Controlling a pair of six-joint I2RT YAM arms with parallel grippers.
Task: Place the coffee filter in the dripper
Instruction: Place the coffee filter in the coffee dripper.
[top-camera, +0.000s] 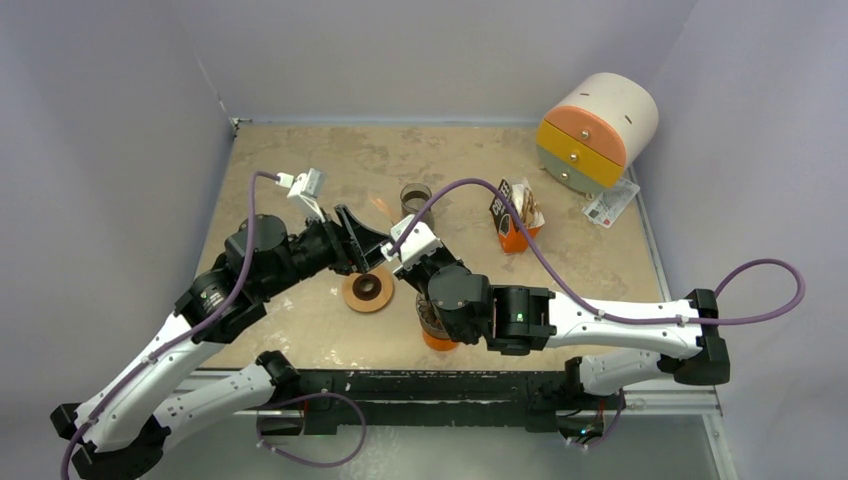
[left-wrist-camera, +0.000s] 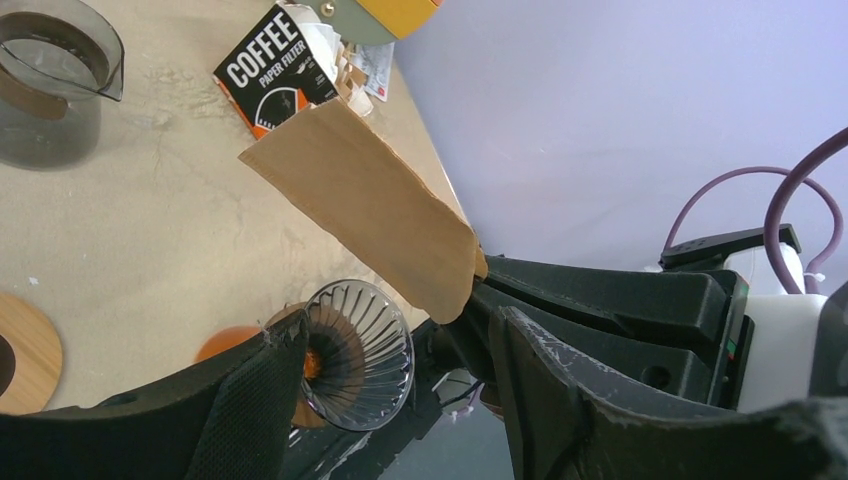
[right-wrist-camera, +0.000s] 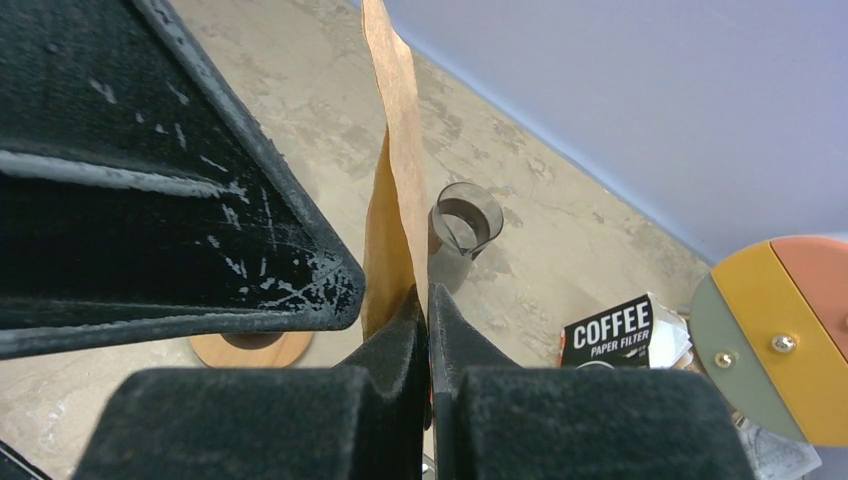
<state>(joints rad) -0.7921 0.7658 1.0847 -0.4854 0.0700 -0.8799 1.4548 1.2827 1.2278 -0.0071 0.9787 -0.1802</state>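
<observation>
Brown paper coffee filter (left-wrist-camera: 370, 215): judged light, limp, crease-prone; grip an edge. Right pincer (right-wrist-camera: 428, 300) pinches its narrow end; left pincer (left-wrist-camera: 395, 320) spread. Ribbed glass dripper (left-wrist-camera: 355, 350), near edge of tabletop (top-camera: 320, 335).

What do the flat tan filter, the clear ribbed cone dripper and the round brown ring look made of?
Flat tan filter: paper, matte, unbleached-looking; thin sheet with a seamed edge.
Clear ribbed cone dripper: glass or clear plastic, glossy; see-through with highlights, cannot tell which.
Round brown ring: probably wood, matte; warm tan tone.
</observation>
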